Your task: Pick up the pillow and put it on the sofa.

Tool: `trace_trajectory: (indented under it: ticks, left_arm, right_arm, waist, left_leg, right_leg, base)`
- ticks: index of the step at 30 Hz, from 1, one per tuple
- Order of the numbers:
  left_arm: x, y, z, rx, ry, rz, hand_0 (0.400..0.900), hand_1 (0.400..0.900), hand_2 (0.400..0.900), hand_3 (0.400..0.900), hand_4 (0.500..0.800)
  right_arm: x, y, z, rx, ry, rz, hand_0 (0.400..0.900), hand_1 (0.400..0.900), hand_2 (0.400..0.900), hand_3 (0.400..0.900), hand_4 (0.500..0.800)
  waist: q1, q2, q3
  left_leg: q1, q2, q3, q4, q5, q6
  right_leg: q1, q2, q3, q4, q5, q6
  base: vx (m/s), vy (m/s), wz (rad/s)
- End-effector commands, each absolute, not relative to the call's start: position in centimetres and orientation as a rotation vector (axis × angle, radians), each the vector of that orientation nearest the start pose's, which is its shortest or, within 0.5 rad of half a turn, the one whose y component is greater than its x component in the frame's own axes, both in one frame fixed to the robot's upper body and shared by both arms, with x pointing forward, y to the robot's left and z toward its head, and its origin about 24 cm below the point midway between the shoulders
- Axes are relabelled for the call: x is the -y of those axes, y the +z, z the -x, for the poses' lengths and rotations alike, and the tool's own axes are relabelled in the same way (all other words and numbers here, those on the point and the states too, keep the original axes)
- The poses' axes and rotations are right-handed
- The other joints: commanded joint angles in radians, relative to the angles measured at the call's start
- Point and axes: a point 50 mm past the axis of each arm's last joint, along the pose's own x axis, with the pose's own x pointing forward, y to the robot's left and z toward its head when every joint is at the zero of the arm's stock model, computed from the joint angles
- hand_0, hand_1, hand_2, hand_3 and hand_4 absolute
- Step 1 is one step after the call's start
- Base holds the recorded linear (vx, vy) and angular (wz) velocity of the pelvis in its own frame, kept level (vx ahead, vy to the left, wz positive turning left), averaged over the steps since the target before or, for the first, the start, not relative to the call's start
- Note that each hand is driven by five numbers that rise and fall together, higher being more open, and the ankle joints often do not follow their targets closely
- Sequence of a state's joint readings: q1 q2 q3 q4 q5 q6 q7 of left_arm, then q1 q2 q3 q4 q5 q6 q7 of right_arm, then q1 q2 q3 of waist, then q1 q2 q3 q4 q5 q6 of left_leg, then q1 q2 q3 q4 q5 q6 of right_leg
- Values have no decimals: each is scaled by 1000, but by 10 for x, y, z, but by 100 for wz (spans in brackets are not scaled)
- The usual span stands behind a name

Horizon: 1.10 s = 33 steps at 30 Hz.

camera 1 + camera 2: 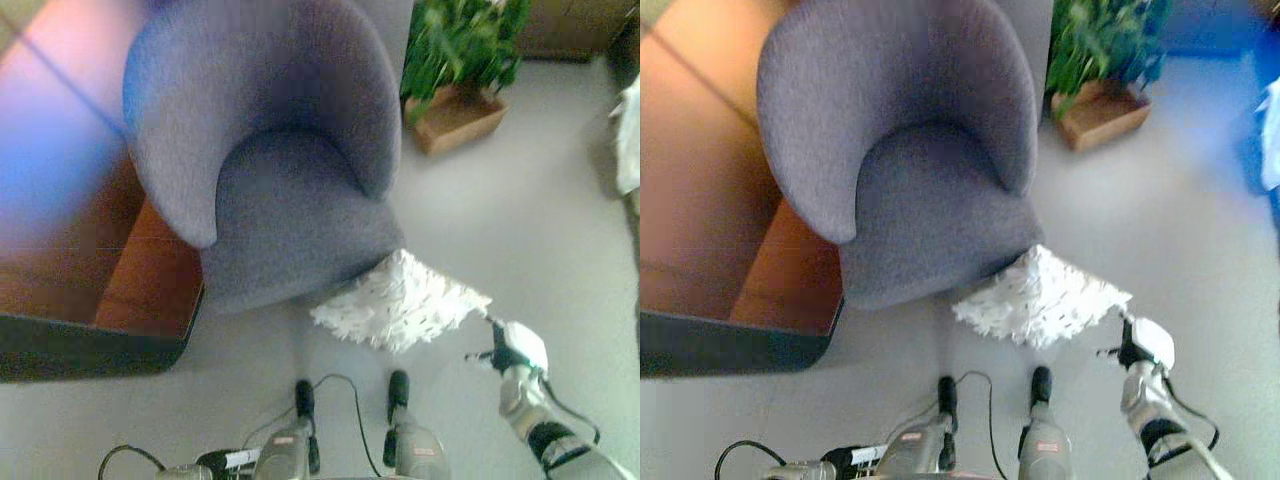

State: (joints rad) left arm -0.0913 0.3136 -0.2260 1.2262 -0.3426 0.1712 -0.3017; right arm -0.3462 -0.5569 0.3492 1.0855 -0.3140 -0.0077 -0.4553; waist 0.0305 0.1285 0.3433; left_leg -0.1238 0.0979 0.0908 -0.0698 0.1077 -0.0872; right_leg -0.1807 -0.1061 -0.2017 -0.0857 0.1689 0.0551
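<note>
White pillow [400, 300], right hand [512, 348] beside, empty

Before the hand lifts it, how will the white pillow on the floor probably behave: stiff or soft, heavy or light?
The pillow looks plump, with a shaggy, tufted cover, so it will probably squash and sag rather than stay stiff. It seems light for its bulk. Its tufts should give the right hand grip, so slipping looks unlikely. It lies against the sofa base and will not roll.
</note>
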Motion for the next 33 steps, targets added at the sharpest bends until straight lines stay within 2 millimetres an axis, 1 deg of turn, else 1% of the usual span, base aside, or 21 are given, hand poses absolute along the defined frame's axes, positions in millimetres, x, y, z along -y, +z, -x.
trace_trajectory:
  ticks: [1,3,4,8,10,13,15,16,18,21,27,33]
  left_arm:
    - [-243,-149,-117,-1260,-89,132,900,900,900,900,800]
    - [-245,-147,-120,-1229,-81,154,900,900,900,900,800]
    - [-246,-145,-124,-1195,-75,184,900,900,900,900,800]
    - [-245,-143,-129,-1155,-74,217,900,900,900,900,800]
    - [-243,-141,-134,-1133,-87,233,900,900,900,900,800]
    - [-240,-140,-136,-1108,-95,257,900,900,900,900,800]
    - [-240,-140,-137,-1098,-97,264,900,900,900,900,800]
    - [-240,-140,-137,-1085,-96,275,900,900,900,900,800]
    - [-239,-139,-138,-1067,-87,296,900,900,900,900,800]
    - [-240,-137,-138,-1050,-80,315,900,900,900,900,800]
    - [-238,-137,-137,-1030,-82,355,900,900,900,900,800]
    - [-232,-138,-132,-1022,-90,392,900,900,900,900,800]
  right_arm:
    - [325,17,-294,-355,-354,1171,900,900,900,900,800]
    - [330,30,-300,-327,-361,1174,900,900,900,900,800]
    - [338,47,-307,-300,-364,1179,900,900,900,900,800]
    - [348,75,-317,-256,-391,1193,900,900,900,900,800]
    - [354,93,-323,-223,-411,1216,900,900,900,900,800]
    - [359,118,-329,-169,-436,1250,900,900,900,900,800]
    - [360,128,-332,-151,-442,1259,900,900,900,900,800]
    - [361,137,-333,-128,-449,1269,900,900,900,900,800]
    - [357,155,-339,-83,-449,1291,900,900,900,900,800]
    - [353,173,-344,-32,-459,1294,900,900,900,900,800]
    - [341,203,-355,65,-453,1314,900,900,900,900,800]
    - [325,236,-364,158,-423,1331,900,900,900,900,800]
  waist:
    - [14,-44,75]
    - [18,-35,91]
    - [23,-25,110]
    - [33,-4,138]
    - [37,6,153]
    - [41,20,171]
    - [43,23,177]
    - [45,27,177]
    - [49,34,177]
    - [58,41,177]
    - [78,65,177]
    - [95,97,177]
  left_leg:
    - [-63,-74,-46,-1,-21,35]
    - [-87,-76,-50,7,-17,34]
    - [-118,-78,-52,20,-13,33]
    - [-176,-86,-56,51,-7,29]
    - [-209,-90,-54,66,-1,29]
    - [-262,-100,-52,104,-1,31]
    - [-281,-104,-50,120,-3,31]
    - [-311,-107,-46,137,-3,31]
    - [-356,-108,-40,162,-4,30]
    - [-409,-110,-37,183,-1,33]
    - [-495,-107,-34,203,10,32]
    - [-560,-100,-30,209,24,26]
  right_leg:
    - [-32,18,-38,137,-143,2]
    - [-60,17,-42,156,-148,-1]
    - [-97,14,-46,179,-153,-2]
    - [-158,9,-57,226,-167,-5]
    - [-196,3,-58,251,-171,-6]
    - [-253,-9,-59,298,-181,-5]
    - [-275,-15,-57,319,-189,-4]
    - [-306,-21,-57,340,-193,-3]
    - [-352,-28,-58,372,-203,-2]
    - [-405,-33,-55,407,-214,-2]
    - [-491,-37,-55,456,-231,-8]
    - [-563,-43,-49,487,-243,-12]
  base:
    - [-92,-2,10]
    - [-89,6,8]
    - [-86,10,6]
    - [-45,6,7]
    - [-62,18,6]
    - [-47,40,6]
    - [-31,31,5]
    - [-34,42,6]
    - [-35,48,4]
    - [-41,31,3]
    - [-25,35,-2]
    - [-18,57,-3]
